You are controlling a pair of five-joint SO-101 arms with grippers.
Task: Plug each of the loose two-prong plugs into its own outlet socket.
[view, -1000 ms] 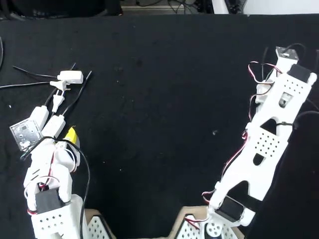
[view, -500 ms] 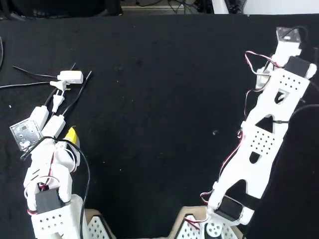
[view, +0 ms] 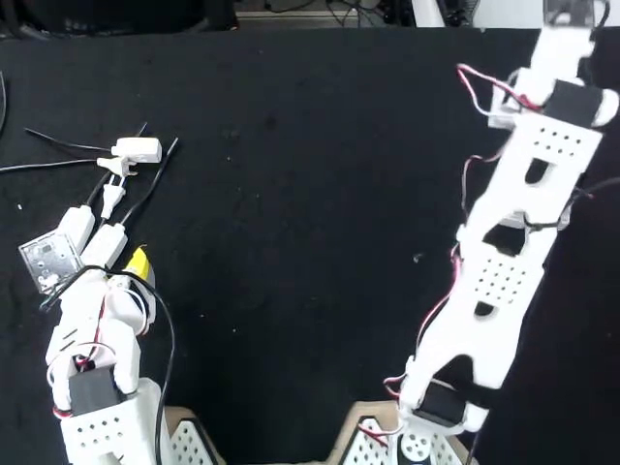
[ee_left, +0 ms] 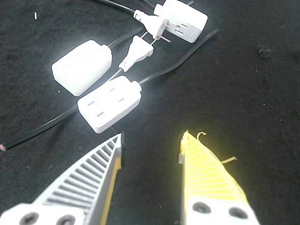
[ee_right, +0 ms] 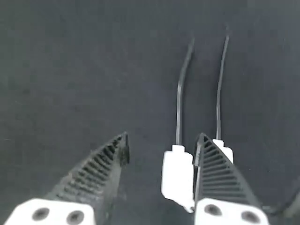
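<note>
My left tool (ee_left: pixel 152 136) hangs released just short of an outlet socket (ee_left: pixel 109 104), jaws spread to admit it; the loose plug (ee_left: pixel 136 49) lies beyond on the surface (ee_left: pixel 243 70). My right tool (ee_right: pixel 164 136), likewise released, straddles a white cord end (ee_right: pixel 177 176).

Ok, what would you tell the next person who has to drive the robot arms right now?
Left claw: open, empty, just short of the nearest outlet block; another outlet block lies beside it.
Loose plug lies just past them, unplugged. A second plug sits at the far outlet block with prongs showing, so not pushed home.
Right claw: open, empty, over two white corded pieces; plug or socket, I cannot tell.
Done: nothing clearly plugged in. Left: every plug.
</note>
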